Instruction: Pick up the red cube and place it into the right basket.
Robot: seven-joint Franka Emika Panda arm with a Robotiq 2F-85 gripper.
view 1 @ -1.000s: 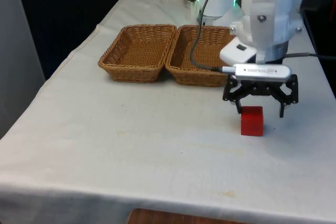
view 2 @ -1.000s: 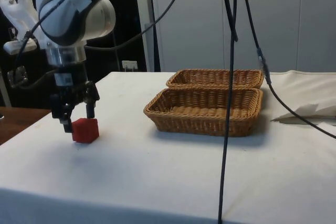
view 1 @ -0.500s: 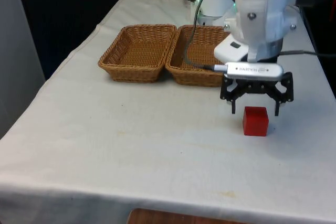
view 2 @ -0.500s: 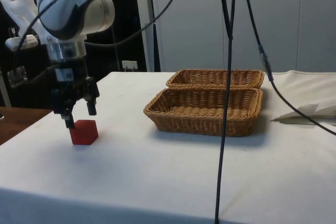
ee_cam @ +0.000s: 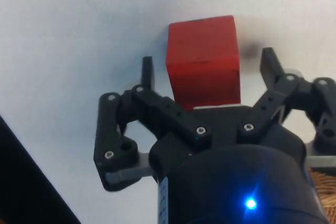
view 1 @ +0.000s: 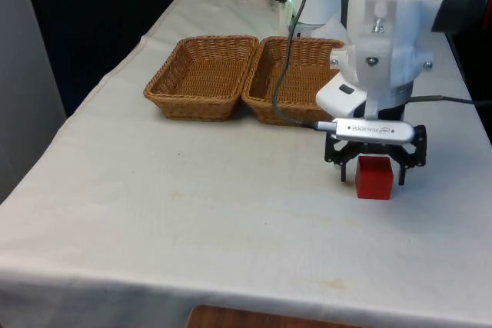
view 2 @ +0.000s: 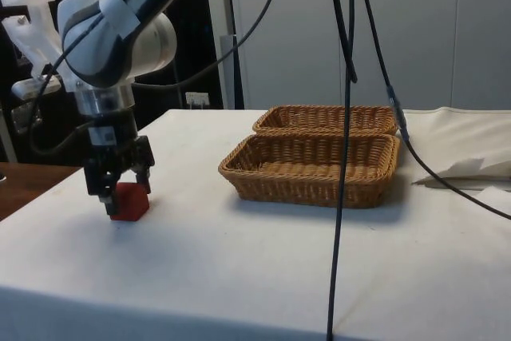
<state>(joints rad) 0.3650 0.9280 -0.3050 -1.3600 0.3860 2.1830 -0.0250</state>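
The red cube (view 1: pixel 374 177) rests on the white cloth towards the front view's right, in front of the baskets. My gripper (view 1: pixel 373 175) has come down around it and stands open, one finger on each side with small gaps. In the side view the cube (view 2: pixel 129 202) sits between the black fingers (view 2: pixel 144 180) of the gripper (view 2: pixel 124 197). The wrist view shows the cube (ee_cam: pixel 203 59) between the two spread fingers (ee_cam: pixel 270 66), neither touching it. The right basket (view 1: pixel 296 90), brown wicker, stands behind the cube; in the side view it is the nearer basket (view 2: pixel 315 167).
A second wicker basket (view 1: pixel 204 74) stands against the right one, on the front view's left. The robot's base (view 1: pixel 311 1) stands behind the baskets. Black cables (view 2: pixel 343 149) hang down across the side view. A crumpled white cloth (view 2: pixel 471 169) lies beyond the baskets there.
The gripper has dropped from just above the cube down around it, still open. The cube has stayed where it was half a second ago.
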